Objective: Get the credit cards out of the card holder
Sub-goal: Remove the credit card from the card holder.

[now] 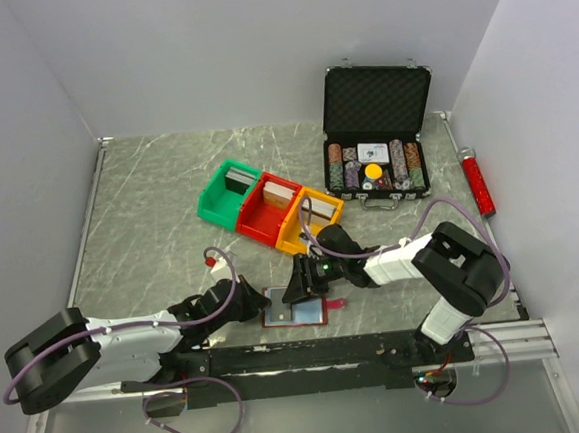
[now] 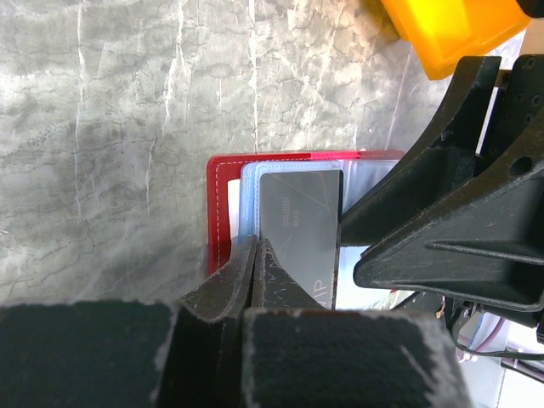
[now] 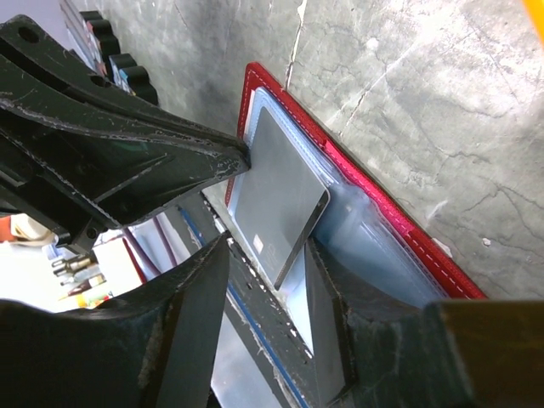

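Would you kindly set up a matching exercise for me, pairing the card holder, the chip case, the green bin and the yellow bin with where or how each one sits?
Things:
1. card holder
2. chip case
3. green bin
4. yellow bin

Places or states:
A. lid raised, at the far side of the table
B. right end of the row of bins
C. lying open, near the arms' bases
D. left end of the row of bins

Pairs: 1-C, 2-A, 3-D, 4-B
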{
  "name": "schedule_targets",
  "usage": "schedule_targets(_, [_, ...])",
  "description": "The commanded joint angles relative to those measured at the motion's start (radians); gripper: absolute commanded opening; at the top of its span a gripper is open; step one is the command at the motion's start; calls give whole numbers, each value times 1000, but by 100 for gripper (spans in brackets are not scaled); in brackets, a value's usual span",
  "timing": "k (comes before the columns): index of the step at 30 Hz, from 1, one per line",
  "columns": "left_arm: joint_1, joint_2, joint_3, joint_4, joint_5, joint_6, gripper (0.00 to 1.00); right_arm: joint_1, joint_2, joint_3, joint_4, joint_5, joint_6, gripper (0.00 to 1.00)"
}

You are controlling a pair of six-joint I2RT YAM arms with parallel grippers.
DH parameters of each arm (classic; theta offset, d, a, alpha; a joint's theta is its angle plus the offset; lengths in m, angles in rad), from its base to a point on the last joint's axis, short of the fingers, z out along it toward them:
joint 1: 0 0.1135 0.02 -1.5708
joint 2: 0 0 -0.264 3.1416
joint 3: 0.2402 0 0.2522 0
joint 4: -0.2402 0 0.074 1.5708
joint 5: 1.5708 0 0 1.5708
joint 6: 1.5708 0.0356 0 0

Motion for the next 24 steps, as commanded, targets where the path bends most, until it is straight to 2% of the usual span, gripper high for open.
schedule_targets(1, [-6,46,-24,-100,-9,4,1,-6,0,-25,82,-30,55,47])
schedule_targets(12, [-15,89,-28,-65,-1,-6,1,-7,43,-91,313,-91,168,49])
schedule_targets(24, [-23,66,-28,-85,-7,-9,1,-9,-14,-84,242,-37,129,49])
